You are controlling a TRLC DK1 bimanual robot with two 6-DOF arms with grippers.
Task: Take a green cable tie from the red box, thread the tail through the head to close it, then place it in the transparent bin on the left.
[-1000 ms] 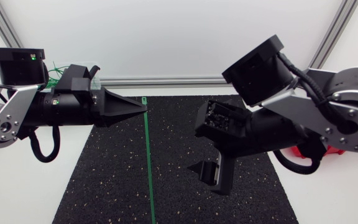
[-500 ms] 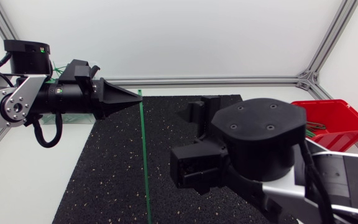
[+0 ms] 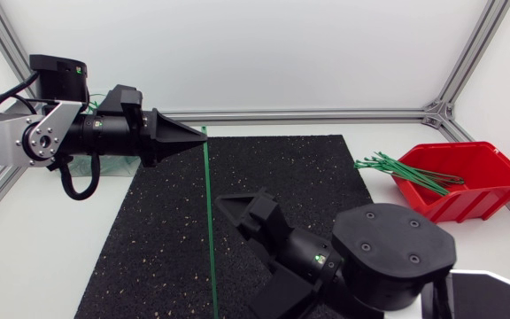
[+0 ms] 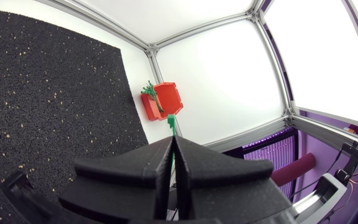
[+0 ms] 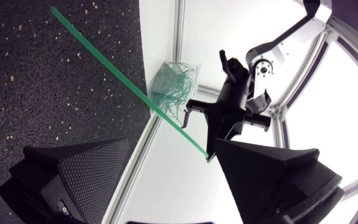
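My left gripper (image 3: 200,138) is shut on the head end of a green cable tie (image 3: 210,230), which hangs straight down over the black mat (image 3: 158,239). In the left wrist view the shut gripper (image 4: 171,157) has the tie's head (image 4: 171,122) poking out past its tips. At the front of the table my right gripper (image 3: 242,257) stands open, just right of the hanging tie. Its own view shows the tie (image 5: 123,81) running ahead of the open gripper (image 5: 173,174). The red box (image 3: 472,182) at the right holds more green ties (image 3: 397,167).
The transparent bin (image 5: 171,87), with green ties inside, stands at the table's left rear, mostly hidden behind my left arm (image 3: 78,133) in the head view. Aluminium frame rails run along the back and sides of the table.
My right arm has swung down from the middle to the table's front, uncovering the red box. My left arm has stayed at about the same height, still holding the tie.
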